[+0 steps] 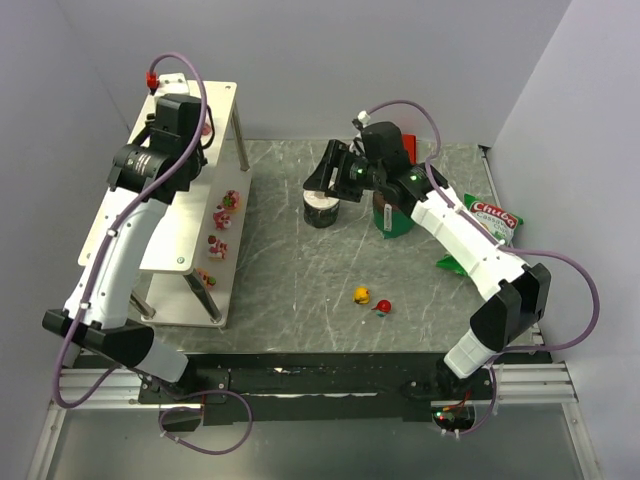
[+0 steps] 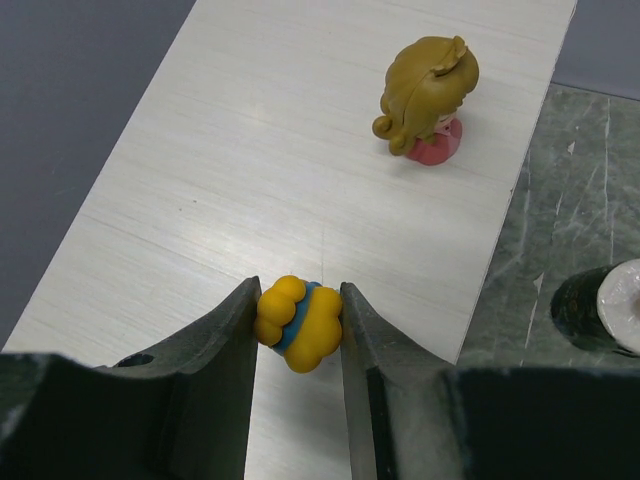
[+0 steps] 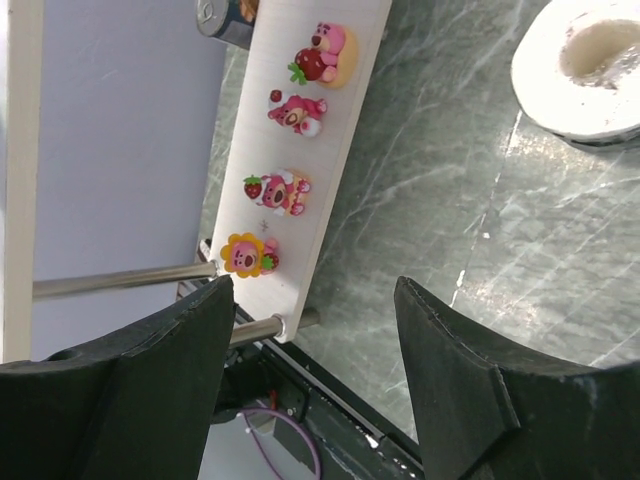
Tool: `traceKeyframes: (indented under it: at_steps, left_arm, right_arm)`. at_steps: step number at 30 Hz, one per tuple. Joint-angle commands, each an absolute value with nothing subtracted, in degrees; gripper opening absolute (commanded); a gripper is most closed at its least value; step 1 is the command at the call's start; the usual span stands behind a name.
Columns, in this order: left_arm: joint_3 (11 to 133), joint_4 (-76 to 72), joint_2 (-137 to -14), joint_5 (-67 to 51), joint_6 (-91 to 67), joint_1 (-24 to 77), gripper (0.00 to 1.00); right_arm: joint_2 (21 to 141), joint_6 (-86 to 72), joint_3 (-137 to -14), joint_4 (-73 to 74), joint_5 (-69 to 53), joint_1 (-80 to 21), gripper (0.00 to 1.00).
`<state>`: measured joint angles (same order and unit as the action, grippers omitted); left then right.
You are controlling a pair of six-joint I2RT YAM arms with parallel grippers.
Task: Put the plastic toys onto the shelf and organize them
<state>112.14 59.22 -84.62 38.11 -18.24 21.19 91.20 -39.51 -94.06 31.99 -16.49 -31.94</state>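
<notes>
- Left jaws are clamping a yellow toy [image 2: 298, 322] across its blue waist, low over the shelf [image 2: 250, 150] top, between its long edges.
- Right jaws are standing apart, empty, above the surface [image 3: 520, 250].
- Toy is looking light, hard, slick; the waist is offering the surest hold.

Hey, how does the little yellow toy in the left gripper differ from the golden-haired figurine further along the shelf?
The yellow toy is pinched in the left gripper; the golden-haired figurine rests free on the shelf. The yellow toy is bumpy with a blue band; the golden-haired figurine shows a big hairdo over pink. Both are small plastic toys above the same white board.
</notes>
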Motion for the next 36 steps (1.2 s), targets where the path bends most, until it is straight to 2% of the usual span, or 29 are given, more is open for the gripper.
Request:
traceKeyframes:
  at_steps: [1,18,27,36]
  left_arm:
    - [116.6,59.0,-86.3,39.2,-16.3,20.7,0.10]
    - [124.5,65.7,-93.9,36.9,-19.3,20.6,0.19]
    - [126.3,68.1,-95.8,35.7,-20.7,20.7,0.19]
    - [127.5,68.2,-96.2,33.8,-21.1,20.7,0.28]
  right_arm:
    - [89.0,-38.2,-93.5,31.3,-15.7,-31.0,0.72]
    - [92.9,-37.5,-96.1,31.5,-19.3,-28.5,0.71]
    - [94.9,-37.5,-97.5,31.6,-21.2,-27.6,0.71]
    - [96.6,-37.6,-98.5,31.4,-22.1,-27.7,0.70]
